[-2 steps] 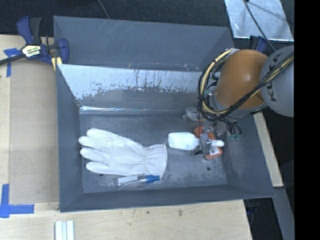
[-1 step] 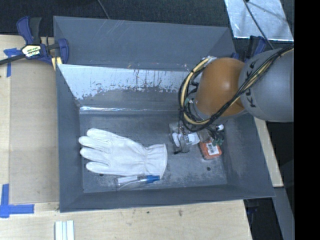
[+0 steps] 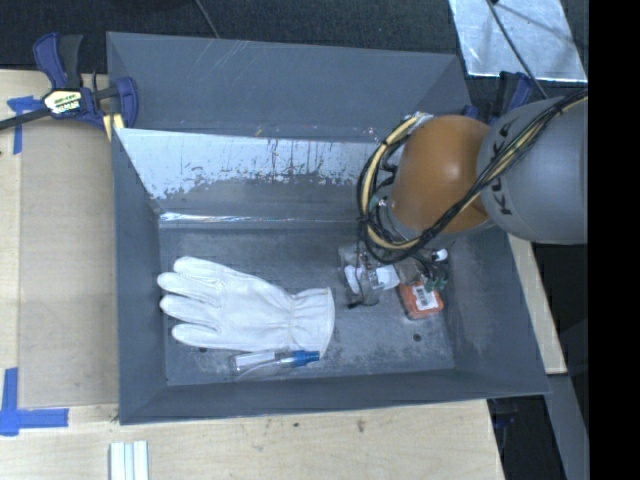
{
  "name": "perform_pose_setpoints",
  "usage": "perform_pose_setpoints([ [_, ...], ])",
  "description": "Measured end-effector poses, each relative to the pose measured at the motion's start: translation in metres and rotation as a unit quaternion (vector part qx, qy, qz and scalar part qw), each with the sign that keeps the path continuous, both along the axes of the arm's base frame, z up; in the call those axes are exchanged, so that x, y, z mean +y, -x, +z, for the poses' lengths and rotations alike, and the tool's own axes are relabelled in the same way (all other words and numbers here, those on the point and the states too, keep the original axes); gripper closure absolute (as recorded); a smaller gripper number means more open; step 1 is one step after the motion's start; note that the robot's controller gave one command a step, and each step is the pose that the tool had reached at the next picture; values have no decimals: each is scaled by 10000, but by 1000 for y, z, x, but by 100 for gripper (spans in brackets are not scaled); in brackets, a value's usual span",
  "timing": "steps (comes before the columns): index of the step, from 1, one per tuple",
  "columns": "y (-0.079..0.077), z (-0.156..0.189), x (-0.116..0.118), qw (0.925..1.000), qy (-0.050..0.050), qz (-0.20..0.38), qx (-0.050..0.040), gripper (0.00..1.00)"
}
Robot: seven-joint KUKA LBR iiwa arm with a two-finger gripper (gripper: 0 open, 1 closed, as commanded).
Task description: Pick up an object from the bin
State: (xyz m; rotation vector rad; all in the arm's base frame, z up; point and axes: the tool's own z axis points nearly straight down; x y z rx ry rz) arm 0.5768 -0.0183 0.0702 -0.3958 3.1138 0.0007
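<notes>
The bin [image 3: 138, 268] is recorded with a white glove [image 3: 240, 306] flat on the floor, left of centre. It is judged light, soft and limp, and best pinched at the cuff. A clear tube [image 3: 275, 361] with a blue cap lies just below it and is judged light, stiff and slippery. An orange block [image 3: 422, 301], judged light and rigid, lies just right of the gripper [image 3: 365, 283]. Whether the gripper is open or closed cannot be told.

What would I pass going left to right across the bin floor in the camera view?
White glove → the arm's jaws, down near the floor → small orange-red thing with a white label.
</notes>
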Motion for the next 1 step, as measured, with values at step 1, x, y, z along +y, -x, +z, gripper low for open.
perform_pose_setpoints([
  [1,-6,169,-5,10000,6,32,-26,100],
])
